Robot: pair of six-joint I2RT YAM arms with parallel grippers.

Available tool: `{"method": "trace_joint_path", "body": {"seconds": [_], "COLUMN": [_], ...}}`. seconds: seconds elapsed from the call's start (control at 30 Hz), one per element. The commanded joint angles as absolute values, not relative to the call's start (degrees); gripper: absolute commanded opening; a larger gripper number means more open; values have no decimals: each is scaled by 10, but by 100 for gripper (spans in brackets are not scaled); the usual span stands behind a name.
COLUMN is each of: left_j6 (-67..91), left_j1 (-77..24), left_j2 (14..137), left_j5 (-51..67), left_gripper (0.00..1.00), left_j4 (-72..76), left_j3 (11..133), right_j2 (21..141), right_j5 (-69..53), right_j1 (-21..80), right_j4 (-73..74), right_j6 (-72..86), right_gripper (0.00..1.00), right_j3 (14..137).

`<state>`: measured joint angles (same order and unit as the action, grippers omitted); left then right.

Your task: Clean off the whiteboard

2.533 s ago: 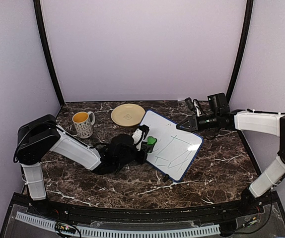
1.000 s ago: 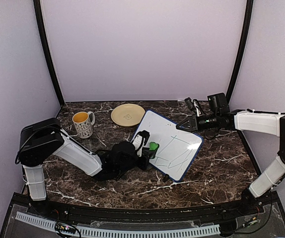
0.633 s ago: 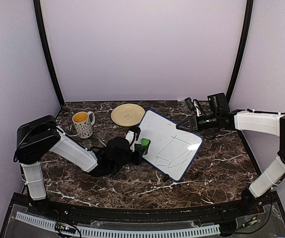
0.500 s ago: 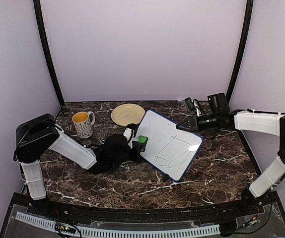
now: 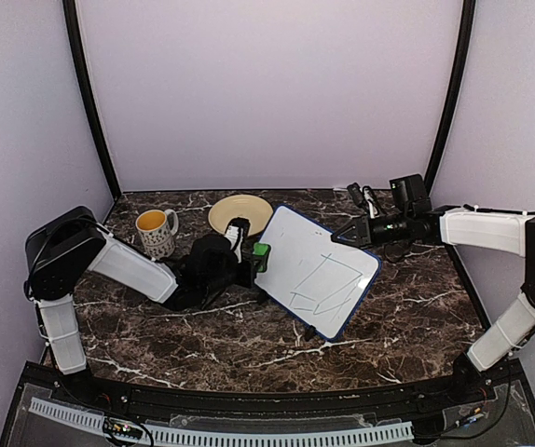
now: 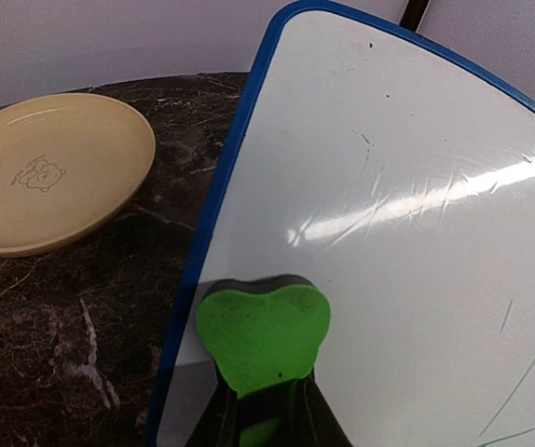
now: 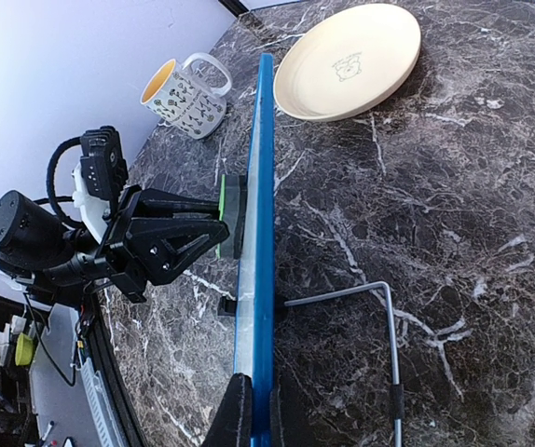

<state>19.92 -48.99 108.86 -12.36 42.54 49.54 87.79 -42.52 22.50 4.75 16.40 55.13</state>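
The whiteboard has a blue frame and stands tilted at mid-table; thin green lines cross its lower half. My left gripper is shut on a green heart-shaped eraser, which presses flat on the board near its left edge. In the left wrist view the eraser covers the board's lower left, with the gripper below it. My right gripper is shut on the board's upper right edge. The right wrist view shows that gripper pinching the blue edge.
A yellow plate lies behind the board's left corner, also seen in the left wrist view. A patterned mug stands left of the plate. A wire stand props the board from behind. Dark marble table extends in front.
My left gripper has slid the eraser left and away across the board, from its middle left toward the left edge near the plate. The right arm and board have not moved.
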Motion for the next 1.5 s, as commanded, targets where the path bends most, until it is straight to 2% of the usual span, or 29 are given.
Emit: {"method": "trace_joint_path", "body": {"seconds": [0.0,0.17,0.37,0.63,1.17,1.47], "left_j6": [196,156,112,79,128,53], "left_j1": [-483,-515,-563,-596,-521,-572], "left_j2": [1099,1109,1130,1149,1103,1131], "left_j5": [-86,-36,-41,-69,-172,-132], "left_gripper": [0,0,0,0,0,0], "left_j4": [370,368,283,240,177,141], "left_j3": [500,512,603,642,625,693], "right_j2": [884,883,885,886,883,883], "right_j5": [-444,-445,-448,-445,-440,-438], "right_j1": [242,242,242,242,242,242], "right_j4": [82,80,79,77,77,74], "right_j6": [122,124,125,127,129,132], "right_gripper": [0,0,0,0,0,0], "right_j3": [542,539,539,541,540,539]}}
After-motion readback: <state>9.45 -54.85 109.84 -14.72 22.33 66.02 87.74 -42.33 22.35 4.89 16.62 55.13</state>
